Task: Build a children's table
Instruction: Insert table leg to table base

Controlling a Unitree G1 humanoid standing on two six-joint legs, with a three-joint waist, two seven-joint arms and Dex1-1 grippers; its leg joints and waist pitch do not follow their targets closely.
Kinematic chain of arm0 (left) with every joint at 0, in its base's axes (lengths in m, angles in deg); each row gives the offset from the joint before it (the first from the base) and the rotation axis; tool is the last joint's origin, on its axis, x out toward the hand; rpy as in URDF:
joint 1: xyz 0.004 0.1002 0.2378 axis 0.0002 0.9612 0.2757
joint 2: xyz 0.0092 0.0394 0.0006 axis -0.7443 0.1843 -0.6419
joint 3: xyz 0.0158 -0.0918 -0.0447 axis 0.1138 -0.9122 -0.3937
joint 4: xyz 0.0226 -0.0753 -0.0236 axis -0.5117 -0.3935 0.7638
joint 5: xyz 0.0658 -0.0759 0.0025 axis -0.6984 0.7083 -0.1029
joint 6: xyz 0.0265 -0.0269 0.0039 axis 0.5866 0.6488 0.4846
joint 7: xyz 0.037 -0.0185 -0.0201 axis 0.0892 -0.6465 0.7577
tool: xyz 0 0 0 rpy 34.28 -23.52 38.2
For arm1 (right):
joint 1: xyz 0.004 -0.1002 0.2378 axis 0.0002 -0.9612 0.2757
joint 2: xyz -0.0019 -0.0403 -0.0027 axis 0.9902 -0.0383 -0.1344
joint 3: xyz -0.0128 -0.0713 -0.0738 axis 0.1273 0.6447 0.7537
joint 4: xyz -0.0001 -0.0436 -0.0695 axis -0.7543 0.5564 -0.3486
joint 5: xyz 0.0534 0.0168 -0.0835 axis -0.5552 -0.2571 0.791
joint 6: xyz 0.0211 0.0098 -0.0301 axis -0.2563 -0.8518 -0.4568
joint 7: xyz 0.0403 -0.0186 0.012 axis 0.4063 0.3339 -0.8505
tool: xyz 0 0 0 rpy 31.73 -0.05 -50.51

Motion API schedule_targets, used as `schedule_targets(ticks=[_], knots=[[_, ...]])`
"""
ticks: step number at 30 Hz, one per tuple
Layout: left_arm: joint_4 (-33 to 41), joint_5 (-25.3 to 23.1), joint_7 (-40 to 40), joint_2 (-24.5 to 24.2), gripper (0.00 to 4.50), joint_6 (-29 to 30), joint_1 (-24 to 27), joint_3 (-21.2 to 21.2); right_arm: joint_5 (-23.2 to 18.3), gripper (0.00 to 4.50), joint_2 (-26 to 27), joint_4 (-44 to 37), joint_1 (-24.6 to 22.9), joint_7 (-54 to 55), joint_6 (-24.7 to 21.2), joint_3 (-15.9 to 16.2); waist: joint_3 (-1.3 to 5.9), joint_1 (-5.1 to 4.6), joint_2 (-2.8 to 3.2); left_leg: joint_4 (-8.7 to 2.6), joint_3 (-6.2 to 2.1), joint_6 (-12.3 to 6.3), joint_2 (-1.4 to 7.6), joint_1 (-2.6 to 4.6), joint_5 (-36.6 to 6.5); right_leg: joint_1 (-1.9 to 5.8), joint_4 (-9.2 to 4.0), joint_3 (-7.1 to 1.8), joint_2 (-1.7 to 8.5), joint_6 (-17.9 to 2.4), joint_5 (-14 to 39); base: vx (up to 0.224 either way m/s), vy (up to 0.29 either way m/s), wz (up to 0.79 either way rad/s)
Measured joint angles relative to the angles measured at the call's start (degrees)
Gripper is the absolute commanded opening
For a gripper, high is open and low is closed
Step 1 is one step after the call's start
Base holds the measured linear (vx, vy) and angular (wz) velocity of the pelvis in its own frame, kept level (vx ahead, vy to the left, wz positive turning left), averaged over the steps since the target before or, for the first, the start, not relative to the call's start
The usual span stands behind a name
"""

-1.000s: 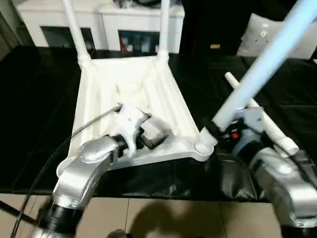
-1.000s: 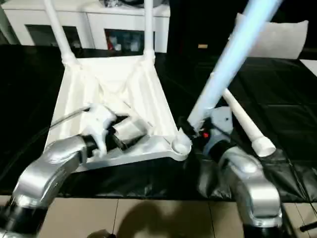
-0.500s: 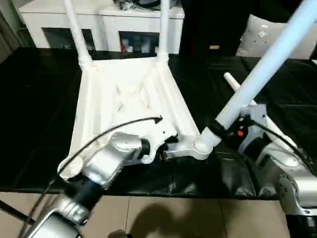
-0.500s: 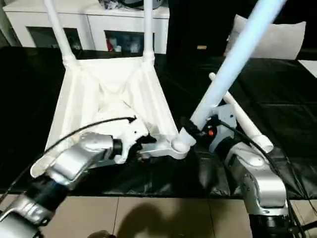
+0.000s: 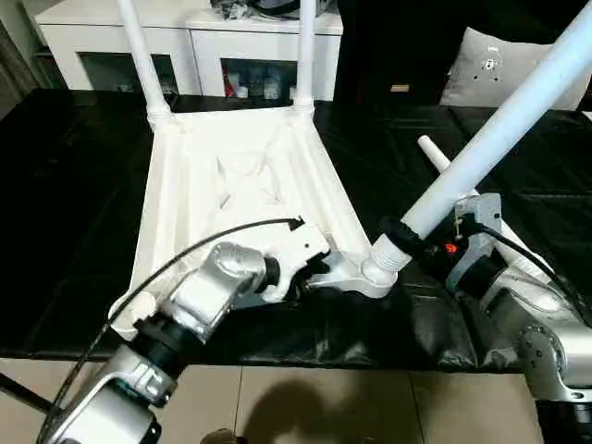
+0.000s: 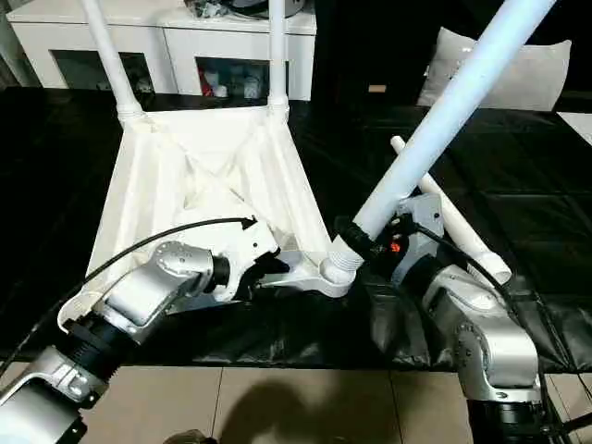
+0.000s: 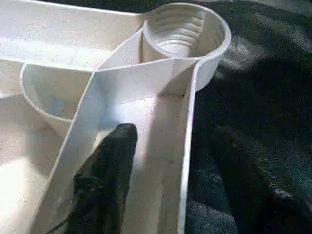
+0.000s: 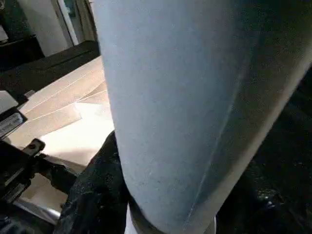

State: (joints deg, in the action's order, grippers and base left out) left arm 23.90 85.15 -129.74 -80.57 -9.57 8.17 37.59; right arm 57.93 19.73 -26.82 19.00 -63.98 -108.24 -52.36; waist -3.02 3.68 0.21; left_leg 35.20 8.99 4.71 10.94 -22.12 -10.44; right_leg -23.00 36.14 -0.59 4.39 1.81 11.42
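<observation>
The children's table lies upside down on black cloth, its ribbed white underside facing up. Two legs stand in the far corner sockets. My right gripper is shut on a third leg, which leans to the right with its lower end at the near right socket. My left gripper is open astride the near rim beside that socket. One black finger is inside the rim, the other outside over the cloth. Another leg lies loose on the cloth at the right.
A white cabinet with glass doors stands behind the table top. A white cushion sits at the back right. The black cloth ends at the near edge, with tiled floor below.
My left gripper has moved from over the ribbed underside to the near rim by the right socket, and its fingers stand closer together. The right gripper still holds the tilted leg.
</observation>
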Motion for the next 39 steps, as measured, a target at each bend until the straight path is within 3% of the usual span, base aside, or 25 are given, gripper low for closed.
schedule_targets(ticks=[1,7,15,23,34,39], knots=[[-0.04,0.00,-0.13,0.00,2.19,-0.01,0.00,-0.08,0.00,1.88,-0.01,0.24,0.00,-0.20,0.00,0.00,0.00,0.00,0.00,0.00,0.00,0.00,0.00,0.00,0.00,0.00,0.00,0.01,0.00,0.00,0.00,0.000,0.000,0.00],[-0.17,-0.05,-1.01,-0.08,1.59,-0.01,-0.02,-0.27,-0.02,1.88,-0.54,0.42,0.01,-1.18,-0.03,0.06,0.00,0.03,0.00,-0.01,0.00,0.00,0.00,0.00,0.00,0.00,-0.01,0.00,0.00,0.00,0.00,0.000,0.000,0.00],[-0.10,-0.74,-2.22,-0.70,0.99,-0.55,-0.02,-0.25,-0.03,1.88,-0.89,0.42,0.01,-2.40,-0.16,0.08,0.00,-0.04,0.00,-0.05,0.00,0.00,0.00,0.01,0.00,-0.01,-0.03,0.00,0.00,0.00,0.00,0.000,0.000,0.00],[-0.12,-2.23,-3.66,-1.60,0.16,-3.24,-0.01,0.40,-1.39,1.88,-4.35,1.30,2.53,-8.26,-3.58,3.65,-0.02,-0.15,0.02,-0.10,0.01,0.00,0.00,0.00,0.00,-0.03,-0.06,-0.01,0.00,0.00,0.00,0.000,0.000,0.00],[-0.13,-2.68,-8.01,-3.79,0.00,-6.28,0.01,0.67,0.86,1.88,-10.36,7.45,8.77,-17.21,-5.32,9.31,-0.02,-0.29,0.02,-0.37,0.08,-0.01,0.06,0.00,0.01,-0.11,-0.18,0.04,-0.05,-0.04,0.03,0.000,0.000,0.00],[-0.09,-1.93,-11.35,-6.13,0.00,-7.39,0.36,0.23,1.34,1.88,-10.74,9.58,10.87,-19.62,-4.77,11.19,-0.02,-0.23,0.02,-0.37,0.09,-0.01,0.07,0.02,0.01,-0.11,-0.18,0.03,-0.06,-0.06,0.03,0.000,0.000,0.00]])
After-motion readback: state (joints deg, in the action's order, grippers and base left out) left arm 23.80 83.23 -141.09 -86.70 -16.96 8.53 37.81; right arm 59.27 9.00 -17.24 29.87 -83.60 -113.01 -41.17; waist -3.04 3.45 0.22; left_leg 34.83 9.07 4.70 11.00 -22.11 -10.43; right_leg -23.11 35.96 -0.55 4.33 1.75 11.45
